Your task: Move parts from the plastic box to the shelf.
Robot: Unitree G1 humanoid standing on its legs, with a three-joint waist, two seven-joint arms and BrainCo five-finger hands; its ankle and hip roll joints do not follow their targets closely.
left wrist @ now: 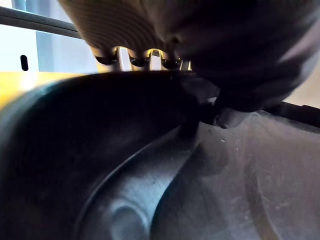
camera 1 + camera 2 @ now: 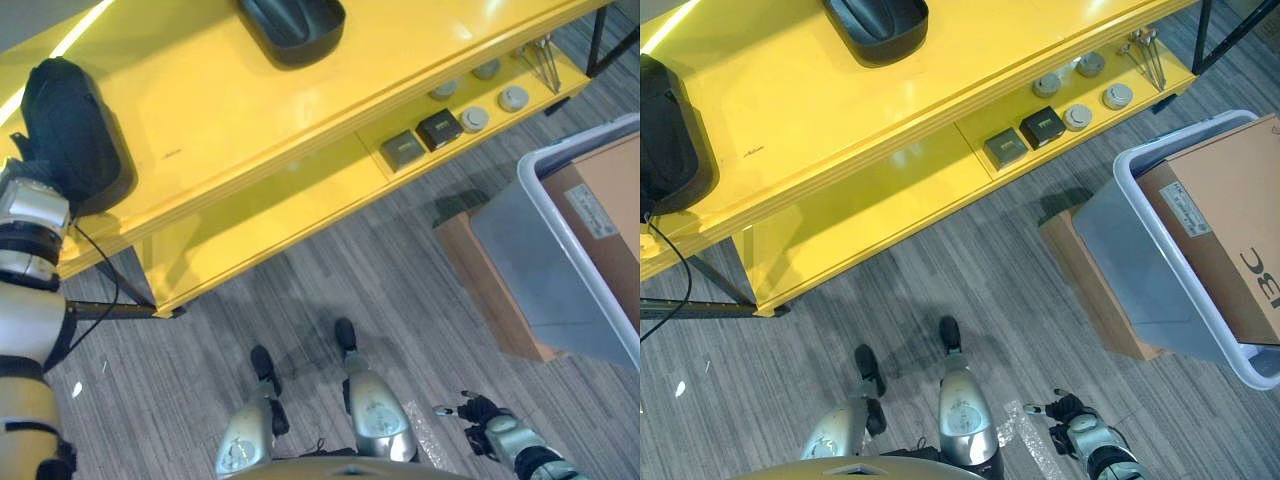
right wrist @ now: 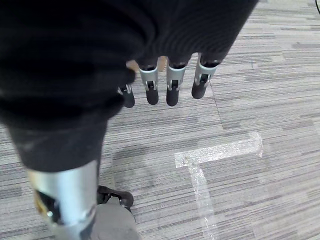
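Yellow shelf (image 2: 250, 110), smooth glossy top board, thin dark metal legs, a lower yellow board under it. 2 black moulded plastic parts on the top board: 1 rounded shell (image 2: 75, 130) at its left end, close to the front edge, matte, curved like a cover; 1 tray-like part (image 2: 293, 27) at the far edge, well apart from the first. Wide bare yellow between them.

Lower board, right half: 2 flat dark square blocks (image 2: 1025, 138) side by side near the front edge, 4 small round grey discs (image 2: 1080, 90) past them, a bundle of thin metal rods (image 2: 1148, 55) at the right end. Left half of the lower board bare.

Plastic box (image 2: 1140, 250), pale grey-blue translucent, rounded white rim, on the floor at the right, well apart from the shelf. Inside it a brown cardboard carton (image 2: 1230, 220) with a white label, filling the far side. A flat brown cardboard piece (image 2: 1090, 280) pokes out from under the box's near-left corner.

Floor grey striped carpet, open room between shelf and box; a clear tape mark (image 3: 215, 155) in an L shape on it.

Left hand (image 1: 150, 57) grips the rounded shell at the left end by its rim; wrist view looks along the shell's dark ribbed inner surface, fingers run over its rim, ends hidden.

Right hand (image 3: 165, 80) hangs low over the carpet, fingers straight, slightly apart, holding nothing.
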